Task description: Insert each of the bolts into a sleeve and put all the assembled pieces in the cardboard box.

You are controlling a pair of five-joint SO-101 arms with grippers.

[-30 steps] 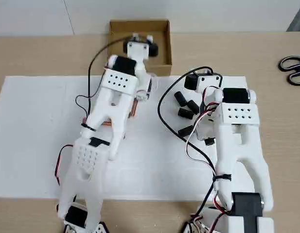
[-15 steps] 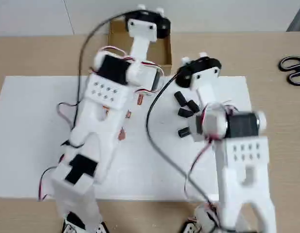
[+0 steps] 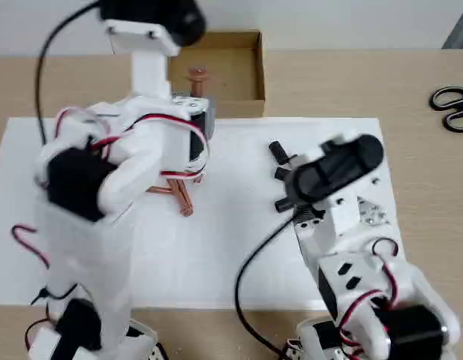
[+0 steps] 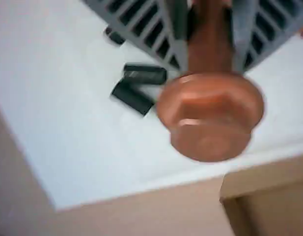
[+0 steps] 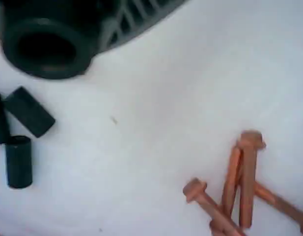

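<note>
Two tools are loaded: left tool [image 4: 208, 29] clamps a bolt [image 4: 210, 115], right tool [image 5: 72, 27] clamps a sleeve [image 5: 45, 49]. Insertion looks in hand; next, line bolt tip with sleeve bore.

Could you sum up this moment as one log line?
left gripper: shut on bolt | right gripper: shut on sleeve | spare bolts, spare sleeves: on paper

A light wooden surface [image 3: 411, 82] carries a large white paper sheet [image 3: 216, 247]; beyond the left pincer [image 3: 195, 96], a pale plain wall [image 3: 329, 22] runs along its far edge.
</note>
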